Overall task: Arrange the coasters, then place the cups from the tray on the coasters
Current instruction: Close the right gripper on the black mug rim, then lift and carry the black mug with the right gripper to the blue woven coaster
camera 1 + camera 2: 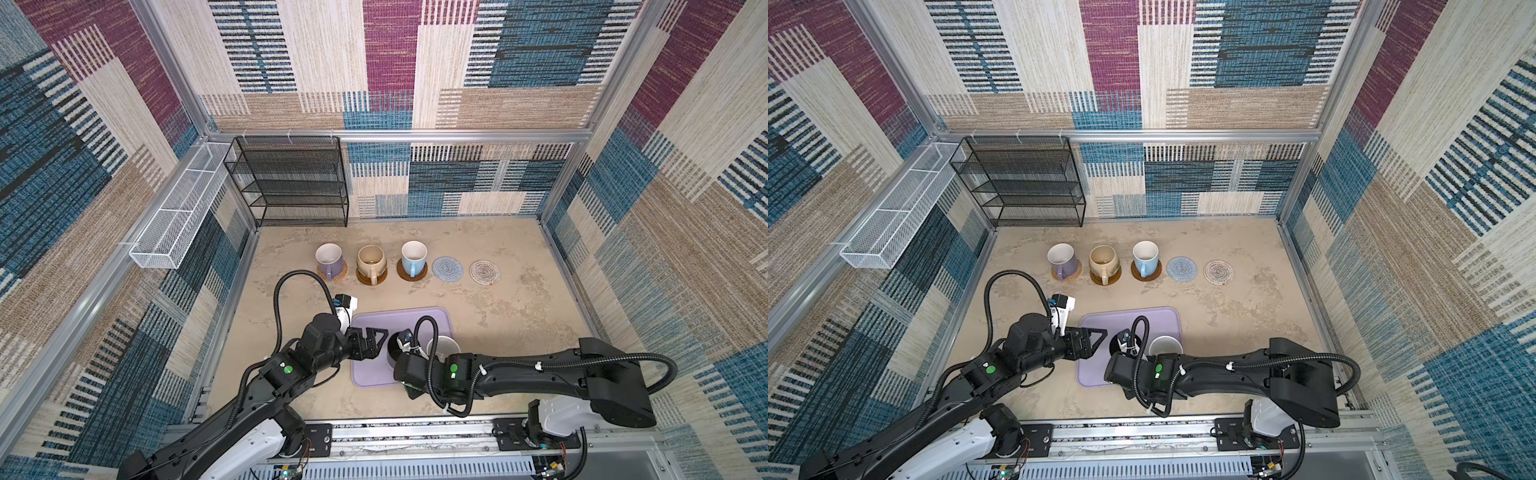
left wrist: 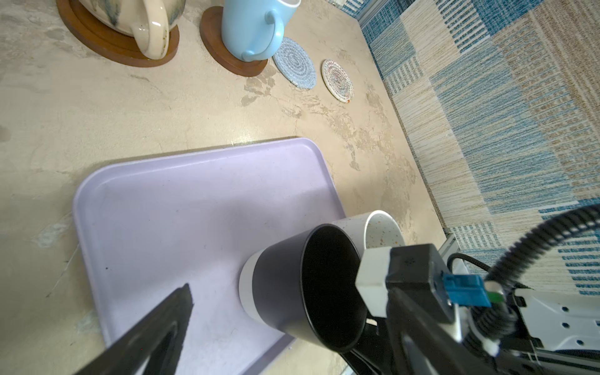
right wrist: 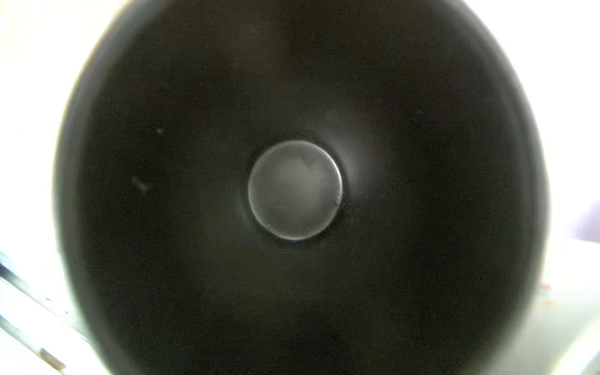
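Black mug (image 2: pixel 279 292) on tray (image 2: pixel 162 211): upright, directly under right gripper (image 1: pixel 401 355) (clamped, seemingly on its handle); left gripper (image 1: pixel 376 341) gaping, empty; grey-blue coaster (image 1: pixel 447 269) beyond.

Top views evenly lit, edges bowed; right wrist view overexposed white around blurred black cup (image 3: pixel 162 259).

left arm (image 1: pixel 249 399), right arm (image 1: pixel 540 368) matte black | white base housings (image 1: pixel 559 411) | black corrugated cable loops (image 1: pixel 291 275) | green round stickers (image 1: pixel 288 368) | white wrist camera (image 1: pixel 348 304), blue plug (image 2: pixel 467 290) | left gripper (image 1: pixel 380 343) black, triangular open-frame fingers
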You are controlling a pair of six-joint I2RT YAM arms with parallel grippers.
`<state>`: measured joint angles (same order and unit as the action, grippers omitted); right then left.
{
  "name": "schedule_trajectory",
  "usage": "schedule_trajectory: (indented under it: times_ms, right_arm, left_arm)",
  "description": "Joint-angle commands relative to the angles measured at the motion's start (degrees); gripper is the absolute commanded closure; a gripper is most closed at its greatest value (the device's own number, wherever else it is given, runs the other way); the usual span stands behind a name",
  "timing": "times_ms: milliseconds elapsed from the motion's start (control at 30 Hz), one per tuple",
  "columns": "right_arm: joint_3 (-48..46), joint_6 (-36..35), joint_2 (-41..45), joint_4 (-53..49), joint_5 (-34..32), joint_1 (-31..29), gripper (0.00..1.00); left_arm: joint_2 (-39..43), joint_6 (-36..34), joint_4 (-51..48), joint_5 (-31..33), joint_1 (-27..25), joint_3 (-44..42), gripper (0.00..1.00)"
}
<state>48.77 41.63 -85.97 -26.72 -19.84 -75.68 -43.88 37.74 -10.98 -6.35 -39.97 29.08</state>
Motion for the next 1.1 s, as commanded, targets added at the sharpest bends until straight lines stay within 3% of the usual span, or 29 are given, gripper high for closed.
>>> schedule_trajectory:
  times_ms: [0,300,433,533,700,900,1067]
  right_arm:
    - [0.6,-1.4,-0.3,3.0,-0.1,0.0,1.00]
    - [0.7,-3.2,3.1,4.3,-2.0,0.2,1.00]
    - [2.0,-4.7,4.7,4.0,-2.5,1.3,1.00]
    - [2.9,-6.4,5.7,3.9,-2.1,4.2,1.00]
    - [5.1,-10.6,8.2,5.0,-1.2,8.8,1.00]
    - [8.9,-14.7,11.1,3.0,-0.3,16.0,1.00]
    - [9.2,-17.8,15.0,3.1,3.1,23.5,1.00]
  left_arm:
    - [0.8,0.3,0.4,0.9,0.2,-0.4,0.05]
    - [3.0,2.2,1.1,1.6,0.2,-1.2,0.06]
    - [4.7,4.0,7.5,-3.8,0.2,-3.0,0.01]
    - [6.9,6.3,9.6,-4.4,0.2,-3.1,0.01]
    - [8.0,4.2,3.6,-0.4,0.3,1.2,0.01]
    - [4.2,5.4,11.5,-8.2,0.2,3.8,0.02]
    - [-3.2,3.8,11.8,-14.0,0.2,10.2,0.01]
